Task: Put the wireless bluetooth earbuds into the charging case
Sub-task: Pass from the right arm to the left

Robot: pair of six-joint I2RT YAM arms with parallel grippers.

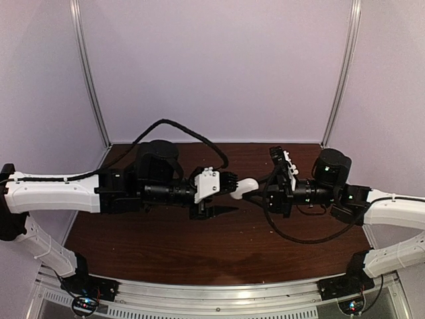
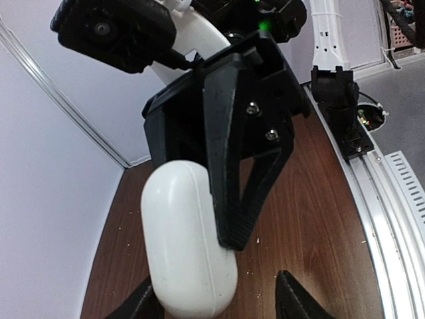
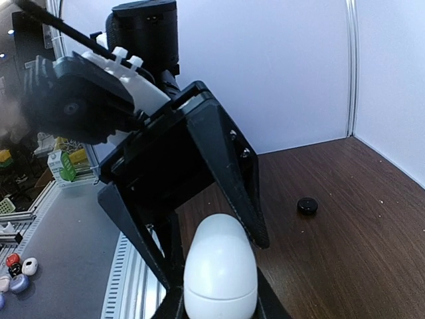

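A closed glossy white charging case [image 1: 244,188] hangs in the air above the middle of the brown table [image 1: 199,252]. My right gripper [image 1: 260,188] is shut on its right end; in the right wrist view the case [image 3: 220,272] sits between my fingers [image 3: 219,309]. My left gripper [image 1: 229,196] is open, its fingers spread wide around the case's other end. In the left wrist view the case [image 2: 189,246] reaches down between my fingers [image 2: 216,300], close to the left one and apart from the right. No earbuds are in view.
A small black round object [image 3: 307,206] lies on the table towards the left wall. A metal rail [image 1: 219,296] runs along the near edge. Several small coloured items [image 3: 16,272] lie on the grey floor beyond the table. White walls enclose three sides.
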